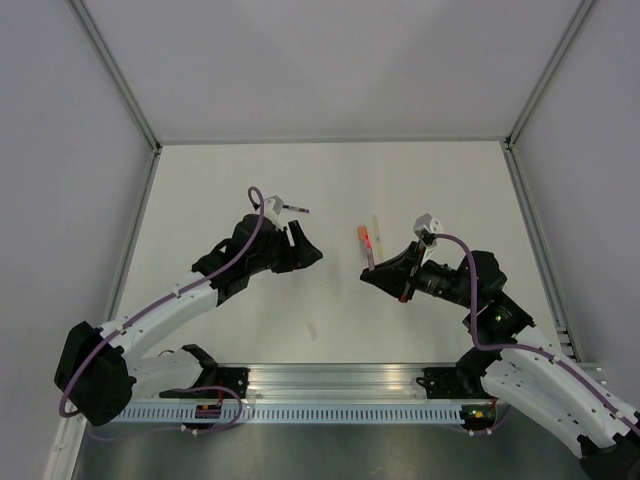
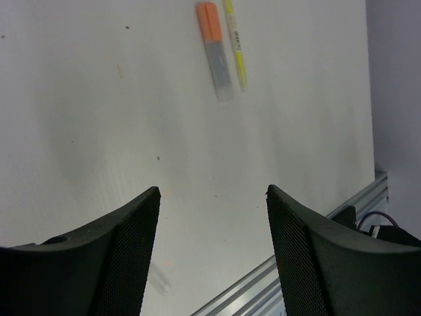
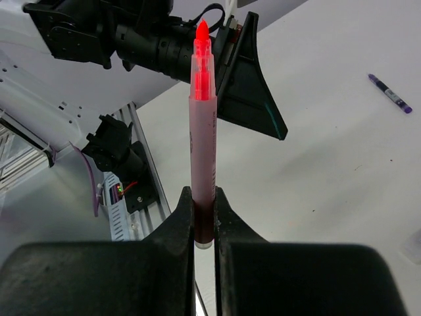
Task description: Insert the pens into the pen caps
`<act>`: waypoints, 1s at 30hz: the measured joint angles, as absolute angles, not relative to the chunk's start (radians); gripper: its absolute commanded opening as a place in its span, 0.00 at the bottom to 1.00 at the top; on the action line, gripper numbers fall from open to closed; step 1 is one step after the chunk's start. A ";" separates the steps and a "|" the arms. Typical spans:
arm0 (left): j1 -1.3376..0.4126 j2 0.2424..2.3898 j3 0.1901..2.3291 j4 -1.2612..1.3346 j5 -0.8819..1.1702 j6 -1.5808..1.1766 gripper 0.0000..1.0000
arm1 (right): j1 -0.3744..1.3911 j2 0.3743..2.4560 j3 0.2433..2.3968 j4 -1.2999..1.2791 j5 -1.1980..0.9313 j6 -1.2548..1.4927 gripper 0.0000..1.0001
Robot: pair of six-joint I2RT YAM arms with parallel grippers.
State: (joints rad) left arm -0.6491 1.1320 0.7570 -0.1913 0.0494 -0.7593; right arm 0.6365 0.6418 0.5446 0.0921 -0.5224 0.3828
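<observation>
The red-pink pen [image 3: 202, 131] is grasped upright by the clenched right hand [image 3: 202, 197], its bright tip shown at the top centre of the right wrist view. The left hand [image 2: 212, 192] is released, its fingers spread above the desk [image 2: 99, 118]. An orange-red pen cap [image 2: 209, 20] and the pale yellow pen [image 2: 235, 49] are seen lying side by side at the top of the left wrist view.

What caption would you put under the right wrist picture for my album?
Right gripper clamps the red-pink pen, its bare tip showing, purple pen lying beyond.
</observation>
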 measured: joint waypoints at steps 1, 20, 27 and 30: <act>-0.649 1.137 0.757 -0.179 0.072 -0.756 0.71 | 0.636 0.641 0.545 0.096 -0.528 0.386 0.00; -0.648 1.139 0.655 -0.094 0.195 -0.759 0.71 | 0.636 0.440 0.523 -0.216 0.150 0.520 0.00; -0.648 1.116 0.641 -0.100 0.174 -0.781 0.71 | 0.636 0.425 0.468 -0.226 0.207 0.595 0.00; -0.648 1.078 0.638 -0.126 0.101 -0.810 0.71 | 0.636 0.427 0.458 -0.233 0.197 0.618 0.00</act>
